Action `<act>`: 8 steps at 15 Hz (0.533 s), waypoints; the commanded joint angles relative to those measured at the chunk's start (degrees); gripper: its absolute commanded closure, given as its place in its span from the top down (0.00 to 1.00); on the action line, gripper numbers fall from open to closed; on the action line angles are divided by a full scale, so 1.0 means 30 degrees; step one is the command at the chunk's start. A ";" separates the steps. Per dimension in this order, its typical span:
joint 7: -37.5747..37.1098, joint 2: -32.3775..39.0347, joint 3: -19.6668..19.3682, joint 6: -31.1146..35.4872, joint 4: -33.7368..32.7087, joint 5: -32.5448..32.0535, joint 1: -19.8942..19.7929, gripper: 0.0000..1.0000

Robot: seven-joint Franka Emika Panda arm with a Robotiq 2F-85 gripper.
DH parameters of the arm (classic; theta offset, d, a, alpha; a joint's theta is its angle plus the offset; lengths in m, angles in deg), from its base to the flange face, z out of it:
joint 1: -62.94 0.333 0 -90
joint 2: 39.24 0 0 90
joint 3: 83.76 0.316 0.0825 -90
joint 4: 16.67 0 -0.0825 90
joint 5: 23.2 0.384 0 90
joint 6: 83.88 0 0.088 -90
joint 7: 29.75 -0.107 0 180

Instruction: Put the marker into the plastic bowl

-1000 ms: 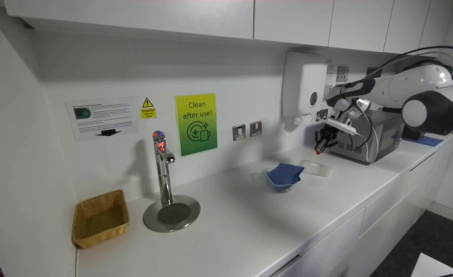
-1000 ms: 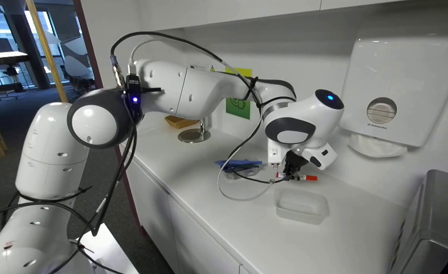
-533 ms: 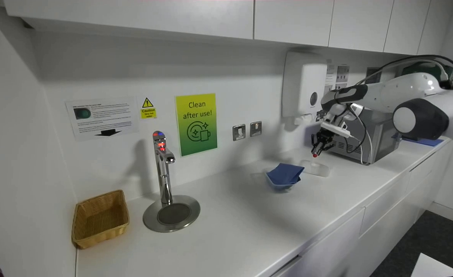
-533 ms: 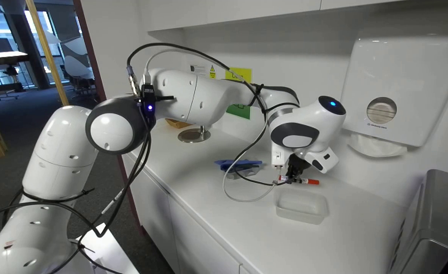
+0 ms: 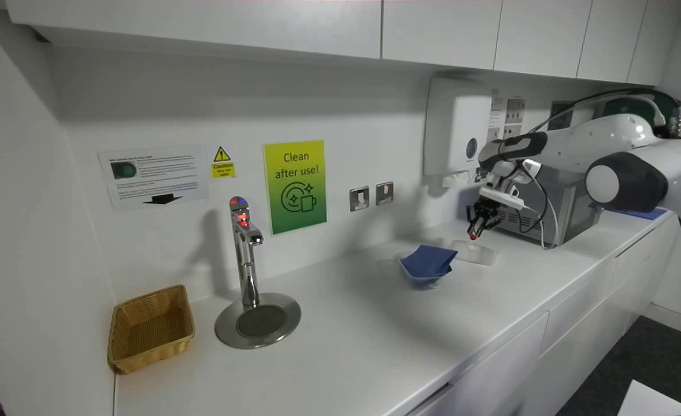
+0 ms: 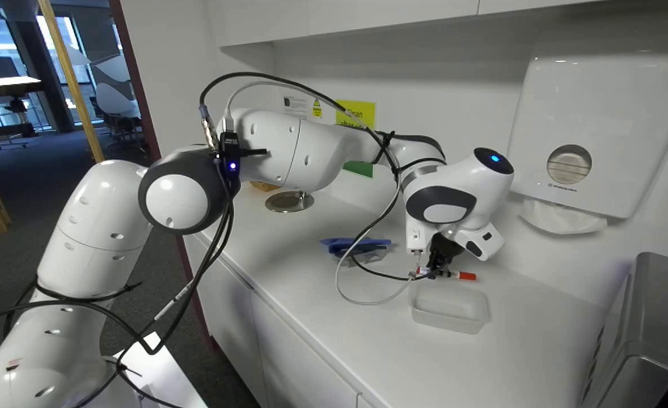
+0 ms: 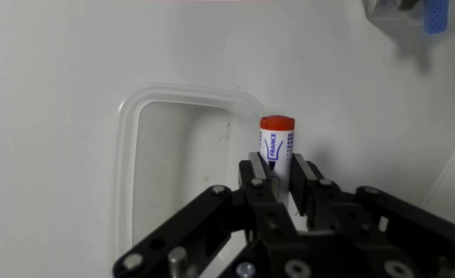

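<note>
Wrist view: marker (image 7: 277, 144) pinched in gripper (image 7: 278, 166).

In the wrist view, the fingers (image 7: 300, 175) hide part of the marker (image 7: 277, 146). Beyond them, the top edge cuts off the blue cloth (image 7: 436, 16).

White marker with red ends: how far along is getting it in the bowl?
Done: the white marker with red ends is lifted off the white counter. In hand: black fingers grip its barrel, at the edge of the clear rectangular plastic bowl in the wrist view. Left, probably: moving over the bowl, lowering, releasing; it isn't inside yet.
</note>
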 commanded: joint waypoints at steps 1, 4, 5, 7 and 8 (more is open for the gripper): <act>-0.0523 0.0124 0.0215 -0.0434 -0.0429 -0.0679 -0.0318 0.05; -0.0450 0.0232 0.0151 -0.0317 -0.0193 -0.1102 -0.0278 0.05; -0.0451 0.0256 0.0137 -0.0286 -0.0106 -0.1247 -0.0253 0.05; -0.0472 0.0461 0.0134 -0.0291 -0.0056 -0.1485 -0.0242 0.05; -0.0490 0.0563 0.0136 -0.0309 -0.0068 -0.1583 -0.0245 0.05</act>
